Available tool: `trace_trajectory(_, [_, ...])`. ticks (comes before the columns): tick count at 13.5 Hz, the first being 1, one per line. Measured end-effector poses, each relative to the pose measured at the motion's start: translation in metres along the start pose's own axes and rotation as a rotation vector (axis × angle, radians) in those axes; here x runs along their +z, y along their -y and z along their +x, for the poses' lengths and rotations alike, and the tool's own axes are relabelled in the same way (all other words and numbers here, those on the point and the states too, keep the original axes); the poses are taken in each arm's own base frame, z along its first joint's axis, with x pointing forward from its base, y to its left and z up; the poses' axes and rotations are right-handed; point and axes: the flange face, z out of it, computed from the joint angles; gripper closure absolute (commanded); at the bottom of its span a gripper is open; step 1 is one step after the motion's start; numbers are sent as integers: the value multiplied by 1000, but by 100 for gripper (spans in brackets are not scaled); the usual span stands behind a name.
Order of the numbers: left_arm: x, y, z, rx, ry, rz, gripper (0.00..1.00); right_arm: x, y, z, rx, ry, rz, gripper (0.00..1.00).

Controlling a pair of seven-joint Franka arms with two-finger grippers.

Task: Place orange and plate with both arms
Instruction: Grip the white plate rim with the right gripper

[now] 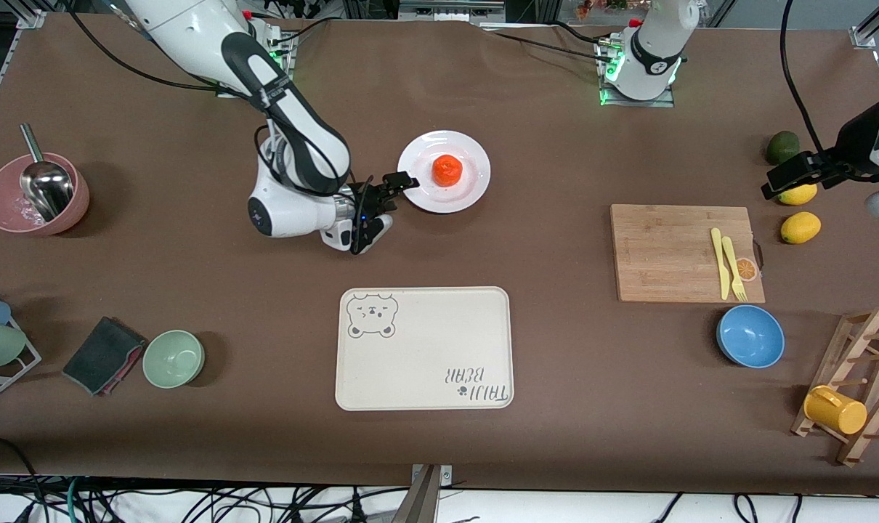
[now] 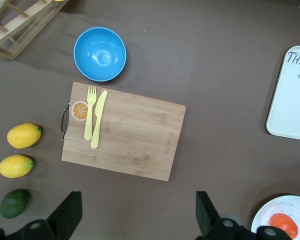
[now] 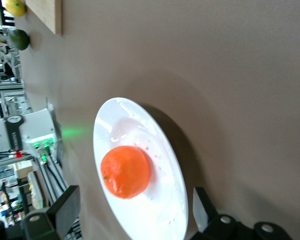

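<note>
The brown surface (image 1: 556,181) carries everything. Largest on it is the cream bear-print tray (image 1: 424,349), lying nearer the front camera than the plate. Next is the bamboo cutting board (image 1: 683,252), toward the left arm's end, with 1 yellow fork (image 1: 733,270) and 1 yellow knife (image 1: 720,261) lying side by side on it beside a printed orange-slice mark.

The plate (image 1: 476,174) sits toward the middle of the surface, closer to the robots' bases than the tray. The orange (image 1: 447,170) rests in its well, touching it.

A pink bowl (image 1: 76,200) holding a metal ladle (image 1: 43,181) stands at the right arm's end. The blue bowl (image 1: 750,335) sits just nearer the front camera than the cutting board; a green bowl (image 1: 173,358) is toward the right arm's end, beside a dark folded cloth (image 1: 104,354). A wooden rack (image 1: 857,381) carries a yellow mug (image 1: 835,410).

The right pincer (image 1: 403,183) is low at the plate's rim on the right arm's side, fingers spread wide and gripping nothing; the right wrist view shows the plate's edge between its fingers (image 3: 60,210).

The left pincer (image 1: 792,174) is up over the 2 lemons (image 1: 800,226) and the dark green fruit (image 1: 782,147), its fingers (image 2: 67,217) spread apart and empty.
</note>
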Motion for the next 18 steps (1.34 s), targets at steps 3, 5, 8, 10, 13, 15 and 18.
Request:
trace_trajectory(3, [0, 1, 1, -11, 0, -1, 0, 15, -14, -3, -3, 2, -1, 1])
trace_trajectory(5, [-5, 0, 1, -30, -10, -3, 0, 25, -23, -7, -6, 11, 11, 1])
trace_trajectory(8, [-15, 0, 1, -60, -31, -8, 0, 30, -29, -9, -11, 18, 14, 10])
trace_trajectory(10, [-16, 0, 1, -80, -33, -9, 0, 37, -31, -12, -10, 29, 15, 28])
trace_trajectory(13, [-16, 0, 1, -86, -31, -9, 0, 48, -31, -14, -14, 37, 7, 62])
trace_trajectory(15, [-13, 0, -2, -87, -2, -1, 0, 49, -31, -14, -16, 37, 6, 68])
trace_trajectory(18, [-11, 1, -5, -89, 23, 5, 0, 52, -29, -15, -24, 42, 5, 85])
